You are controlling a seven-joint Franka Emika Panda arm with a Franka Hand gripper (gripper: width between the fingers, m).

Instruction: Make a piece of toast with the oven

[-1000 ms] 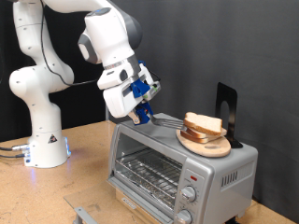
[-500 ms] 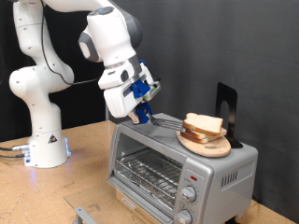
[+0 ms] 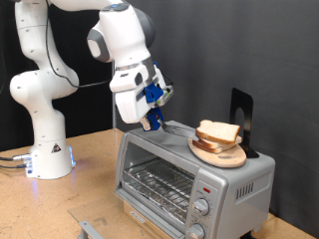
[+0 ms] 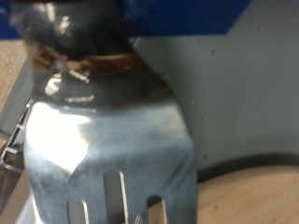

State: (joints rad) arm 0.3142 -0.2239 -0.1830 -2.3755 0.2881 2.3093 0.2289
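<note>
A light wooden tabletop (image 3: 95, 174) carries everything here. The arm's white base (image 3: 48, 157) sits on it at the left, with cables (image 3: 10, 159) trailing off its left side. To the right stands the oven (image 3: 194, 184), silver and boxy. At the near edge, left of the oven, lies a small grey metal piece (image 3: 92, 228), cut off by the frame.

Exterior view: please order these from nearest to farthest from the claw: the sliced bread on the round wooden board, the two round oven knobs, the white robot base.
From the claw, above the oven's top:
1. Sliced bread on the round wooden board, on the oven top, to the view's right.
2. Two round oven knobs, lower right on the oven front.
3. White robot base, at the view's left.
</note>
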